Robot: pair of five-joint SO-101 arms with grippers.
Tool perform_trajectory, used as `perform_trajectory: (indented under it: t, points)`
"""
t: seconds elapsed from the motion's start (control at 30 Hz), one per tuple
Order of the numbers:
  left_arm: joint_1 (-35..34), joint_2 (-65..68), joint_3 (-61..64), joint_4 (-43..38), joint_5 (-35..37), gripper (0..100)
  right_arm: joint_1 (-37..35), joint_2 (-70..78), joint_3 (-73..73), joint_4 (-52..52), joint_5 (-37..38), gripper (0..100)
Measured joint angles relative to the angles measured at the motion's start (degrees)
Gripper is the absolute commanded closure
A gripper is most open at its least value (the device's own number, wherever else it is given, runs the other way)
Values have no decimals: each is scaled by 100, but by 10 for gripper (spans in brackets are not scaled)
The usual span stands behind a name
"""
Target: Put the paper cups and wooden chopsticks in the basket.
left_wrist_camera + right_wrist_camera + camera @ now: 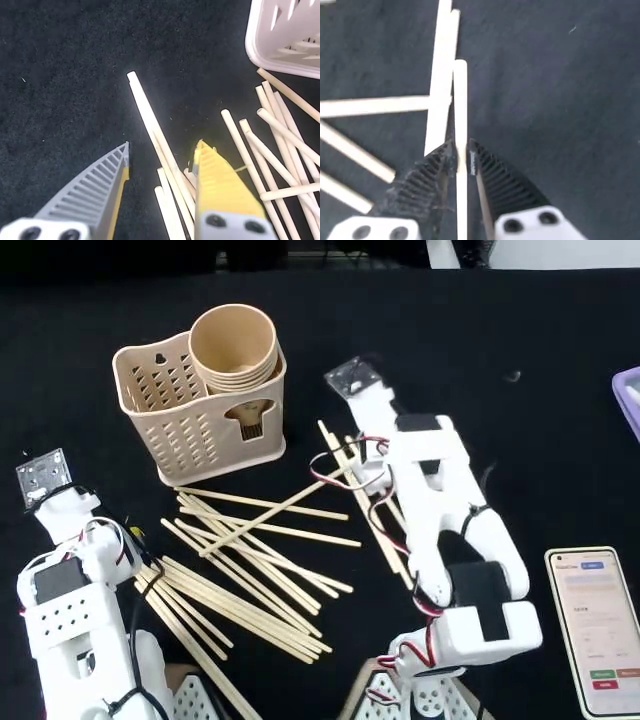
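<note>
Your right jaws are pinched onto a single wooden chopstick [460,95], with the black ribbed pads [492,170] pressing on both its sides. Two more chopsticks [440,75] lie touching alongside it, a crosswise stick [375,106] butts up against them, and the dark worktop [560,75] lies underneath.

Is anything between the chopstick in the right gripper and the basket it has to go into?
Only loose chopsticks lying flat on the table. The right gripper pinches its chopstick; the basket has paper cups filling its nearer compartment.
</note>
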Motion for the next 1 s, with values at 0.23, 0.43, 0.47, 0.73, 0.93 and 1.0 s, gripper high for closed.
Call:
perform_trajectory:
  t: [0.23, 0.43, 0.47, 0.73, 0.93, 1.0]
  points:
    - [0, 0, 0, 0, 0, 784, -316, 607, 0, -246, -246, 897]
    - [0, 0, 0, 0, 0, 784, -281, 1055, -334, -246, -273, 931]
    - [0, 0, 0, 0, 0, 784, -264, 1099, -378, -246, -273, 931]
    - [0, 0, 0, 0, 0, 784, -220, 1626, -1196, 527, 62, 936]
    - [0, 0, 0, 0, 0, 784, -132, 2207, -2084, 1398, 158, 988]
    - [0, 0, 0, 0, 0, 784, -79, 2365, -2330, 1626, 158, 988]
